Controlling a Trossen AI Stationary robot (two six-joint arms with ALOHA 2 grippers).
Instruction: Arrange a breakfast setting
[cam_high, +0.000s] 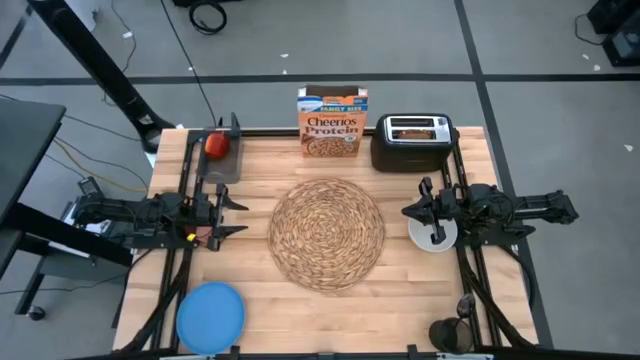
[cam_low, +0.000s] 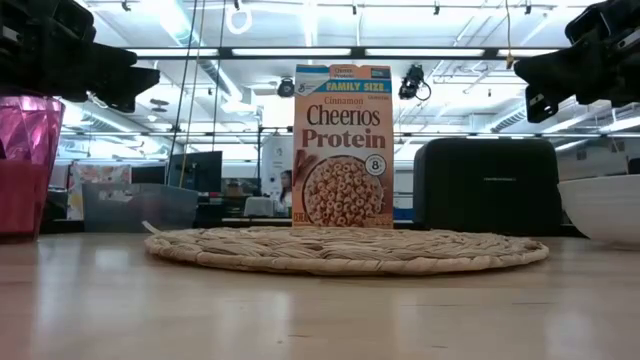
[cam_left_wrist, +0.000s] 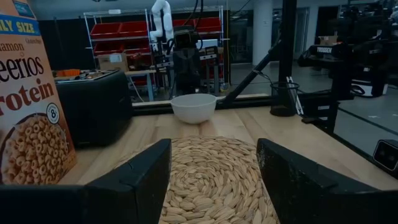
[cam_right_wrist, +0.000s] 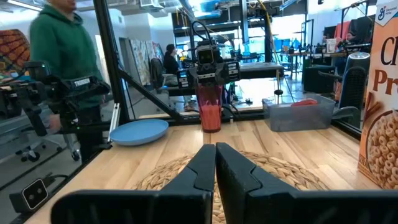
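The round woven placemat (cam_high: 326, 232) lies in the middle of the table. The blue plate (cam_high: 211, 317) lies near the near left corner. The white bowl (cam_high: 432, 234) stands right of the mat, under my right gripper (cam_high: 408, 211), which is shut and hangs clear above it. My left gripper (cam_high: 236, 216) is open and empty at the mat's left edge, level and pointing right. The pink cup (cam_right_wrist: 210, 109) stands under my left arm. The red apple (cam_high: 215, 145) lies in a grey tray. Toast (cam_high: 417, 128) sits in the toaster's slots. I cannot make out the spoon.
The orange Cheerios box (cam_high: 332, 122) and the black toaster (cam_high: 414, 143) stand along the far edge. A dark round holder (cam_high: 452, 335) stands at the near right corner. A person in a green hoodie (cam_right_wrist: 65, 56) stands beyond the table's near edge.
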